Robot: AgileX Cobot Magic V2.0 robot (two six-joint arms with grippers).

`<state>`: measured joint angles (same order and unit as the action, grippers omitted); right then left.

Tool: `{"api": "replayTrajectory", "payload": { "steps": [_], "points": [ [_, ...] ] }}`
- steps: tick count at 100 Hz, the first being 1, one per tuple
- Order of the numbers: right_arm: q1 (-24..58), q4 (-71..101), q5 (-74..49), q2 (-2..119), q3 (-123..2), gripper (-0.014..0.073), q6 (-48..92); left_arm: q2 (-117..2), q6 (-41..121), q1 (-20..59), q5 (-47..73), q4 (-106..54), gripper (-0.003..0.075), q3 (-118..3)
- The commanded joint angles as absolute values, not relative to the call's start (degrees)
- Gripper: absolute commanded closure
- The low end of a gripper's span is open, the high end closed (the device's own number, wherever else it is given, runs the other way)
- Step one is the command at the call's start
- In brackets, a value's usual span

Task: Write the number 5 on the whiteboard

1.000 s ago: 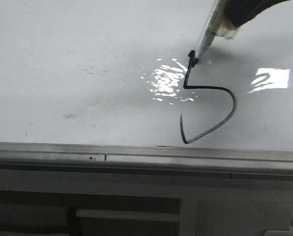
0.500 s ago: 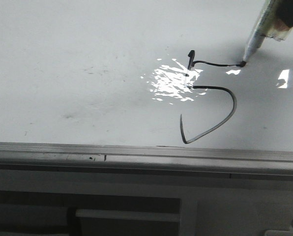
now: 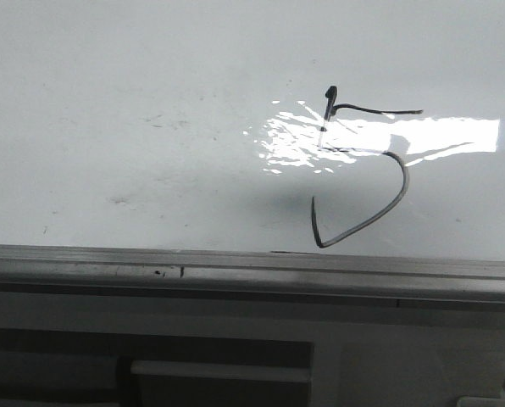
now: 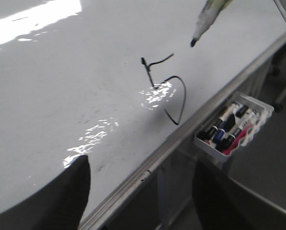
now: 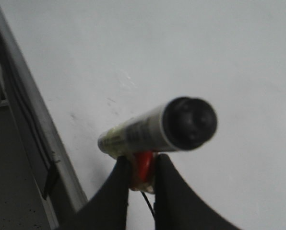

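Note:
The number 5 point(image 3: 367, 161) is drawn in black-grey line on the whiteboard point(image 3: 151, 102), with upright stroke, top bar and open curved belly. It also shows in the left wrist view point(image 4: 164, 86). My right gripper point(image 5: 142, 175) is shut on a marker point(image 5: 152, 127), gripping a red piece fixed to it. The marker's tip point(image 4: 194, 42) hangs above the board, apart from the figure. The right gripper is out of the front view. My left gripper point(image 4: 138, 191) is open and empty over the board's near edge.
A grey metal rail point(image 3: 252, 267) runs along the whiteboard's near edge. A clear tray point(image 4: 232, 129) with several markers hangs below the rail. Bright glare patches point(image 3: 388, 136) lie across the figure. Faint smudges point(image 3: 125, 201) mark the board.
The marker finished the top bar to the right, then lifted off the board and left the front view. The glare patch has widened across the figure.

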<state>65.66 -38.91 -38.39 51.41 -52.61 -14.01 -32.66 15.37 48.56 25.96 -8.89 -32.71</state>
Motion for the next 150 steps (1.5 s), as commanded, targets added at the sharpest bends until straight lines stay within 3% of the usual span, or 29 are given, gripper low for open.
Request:
{"api": "replayTrajectory", "payload": {
  "steps": [1,26,50,59,74,99,109,126,131,150],
  "points": [
    [68.23,-41.26,-32.95,53.83,-54.28,0.0657,-11.70,-38.28,23.04,51.80,22.04,-13.77,0.0260,-36.77],
    [70.15,-40.99,-28.49,60.75,-54.28,0.0657,-11.70,-51.69,25.71,59.71,13.86,-13.70,0.0338,-40.04],
    [70.15,-39.69,-26.50,61.63,-54.17,0.0657,-11.80,-55.71,25.71,60.03,7.22,-15.45,0.0401,-40.04],
    [70.15,-39.31,-26.41,61.63,-54.17,0.0657,-11.80,-55.71,25.71,60.03,6.60,-15.45,0.0490,-40.04],
    [70.15,-39.31,-26.41,61.67,-54.17,0.0657,-11.80,-55.71,25.71,60.03,6.26,-15.45,0.0739,-40.04],
    [70.15,-38.98,-26.73,61.67,-54.17,0.0652,-11.93,-55.71,25.71,60.03,6.26,-15.45,0.0741,-40.04],
    [69.96,-38.98,-27.58,61.67,-54.17,0.0559,-15.32,-55.71,25.60,60.03,6.26,-17.12,0.0741,-40.04],
    [69.96,-38.98,-29.49,60.67,-54.17,0.0172,-17.68,-56.19,25.60,60.03,6.23,-21.84,0.0741,-40.04],
    [69.96,-39.10,-29.12,59.65,-54.27,0.0106,-17.68,-56.77,25.34,60.03,6.23,-22.95,0.0741,-40.04],
    [69.96,-44.99,-30.85,52.70,-54.27,0.0148,-23.19,-60.88,24.49,59.16,4.74,-32.13,0.0741,-40.04]
  ]
}}
